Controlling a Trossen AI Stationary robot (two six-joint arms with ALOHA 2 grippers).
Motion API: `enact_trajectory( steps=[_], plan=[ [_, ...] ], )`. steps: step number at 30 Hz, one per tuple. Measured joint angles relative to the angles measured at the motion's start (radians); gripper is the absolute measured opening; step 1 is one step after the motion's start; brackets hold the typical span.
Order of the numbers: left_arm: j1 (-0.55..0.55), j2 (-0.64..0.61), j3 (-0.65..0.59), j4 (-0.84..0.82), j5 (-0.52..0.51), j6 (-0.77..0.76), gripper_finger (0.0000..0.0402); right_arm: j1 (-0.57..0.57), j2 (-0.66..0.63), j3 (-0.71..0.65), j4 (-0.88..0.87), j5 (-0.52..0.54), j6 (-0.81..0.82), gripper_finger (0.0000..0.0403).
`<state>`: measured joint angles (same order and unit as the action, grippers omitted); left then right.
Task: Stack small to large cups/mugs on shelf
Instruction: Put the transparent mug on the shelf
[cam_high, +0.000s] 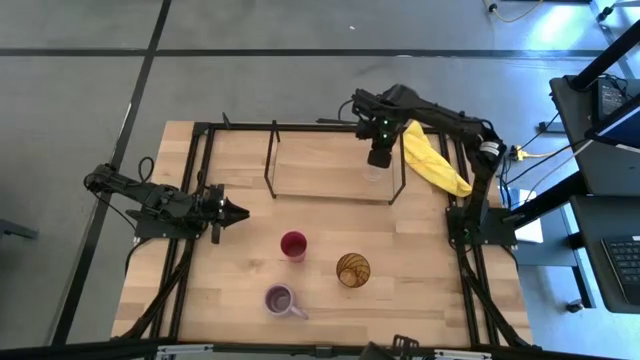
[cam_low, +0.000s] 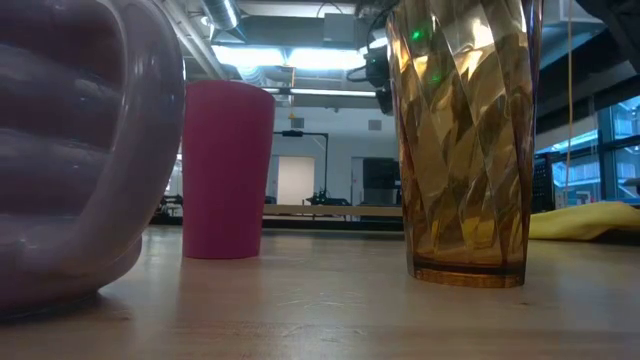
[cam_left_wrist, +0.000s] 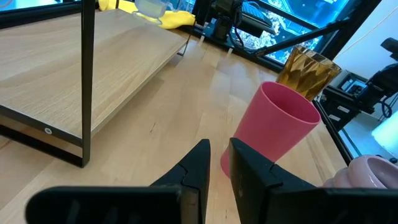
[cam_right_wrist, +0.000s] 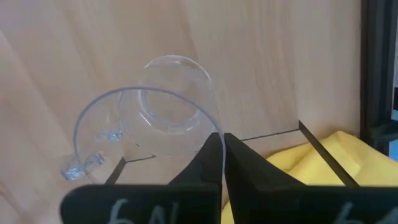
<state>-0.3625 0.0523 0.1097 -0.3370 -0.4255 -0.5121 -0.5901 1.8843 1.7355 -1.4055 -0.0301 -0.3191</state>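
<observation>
right end effector (cam_high: 378, 160) pinching clear glass (cam_right_wrist: 155, 118) rim over shelf (cam_high: 330, 190), yellow cloth (cam_high: 432, 160) beside

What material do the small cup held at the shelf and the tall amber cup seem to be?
The small clear cup, pinched at its rim by the right end effector, looks like glass or clear plastic: fully see-through, glossy. The amber tumbler looks like tinted glass or acrylic: translucent, faceted, shiny. Neither can be settled by look.

A: Colours? Tumbler (cam_low: 466, 140): translucent amber, diamond facets. Cup (cam_low: 226, 170): magenta-red, plain.
B: Mug (cam_high: 282, 300): lavender. Glass (cam_right_wrist: 158, 118): clear. Cloth (cam_high: 432, 160): yellow. Shelf (cam_high: 330, 170): black rods, light wood board.
</observation>
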Motion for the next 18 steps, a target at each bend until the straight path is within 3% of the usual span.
enact_trajectory(
  steps=[10, 18],
  plan=[
    [0.0, 0.0, 0.0, 0.0, 0.0, 0.0, 0.0053, -0.025, 0.001, 0.0, 0.003, -0.059, 0.0, 0.0008],
    [0.0, 0.0, 0.0, 0.0, 0.0, 0.0, 0.0053, -0.022, 0.002, -0.024, 0.032, 0.002, -0.003, 0.0008]
  ],
)
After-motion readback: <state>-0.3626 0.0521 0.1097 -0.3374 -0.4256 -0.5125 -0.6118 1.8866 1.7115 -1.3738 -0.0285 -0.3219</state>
